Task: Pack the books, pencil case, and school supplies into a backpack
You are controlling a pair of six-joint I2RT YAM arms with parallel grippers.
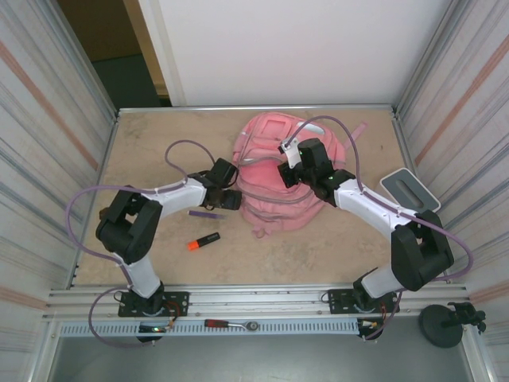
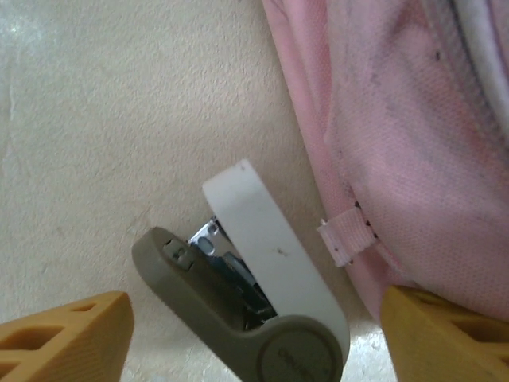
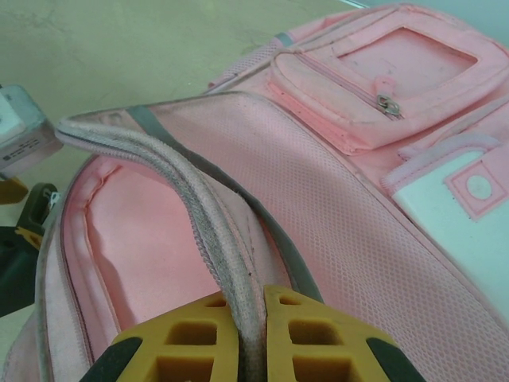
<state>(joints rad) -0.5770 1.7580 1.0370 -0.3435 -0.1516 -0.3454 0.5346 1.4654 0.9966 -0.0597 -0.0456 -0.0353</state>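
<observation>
Tabletop (image 1: 159, 127): pale, sandy surface between ribbed side walls; both arm bases sit at its near edge.
Backpack (image 1: 266, 135): large and pink, lying at the centre back of the tabletop. The main pocket's zip edge is raised, showing the pink lining inside. On the outer face are a small zipped pocket and a white patch.
Right arm (image 1: 362, 203): reaches from the near right, bent at the elbow, with its wrist over the middle of the backpack.
Left arm (image 1: 171, 195): folded at the elbow, forearm stretched to the backpack's left edge.
Right fingers (image 3: 191, 334): pressed together, pinching the grey zip edge of the backpack's opening and holding it up.
Left fingers (image 2: 71, 338): spread wide, holding nothing, low over the tabletop on either side of a stapler.
Box (image 1: 407, 189): grey-white, rectangular, by the right wall.
Stapler (image 2: 270, 263): grey and white, lying on the tabletop just beside the backpack's side.
Marker (image 1: 203, 241): orange and black, on bare tabletop near the left arm.
Pen (image 1: 205, 214): thin, purple, just beyond the marker.
</observation>
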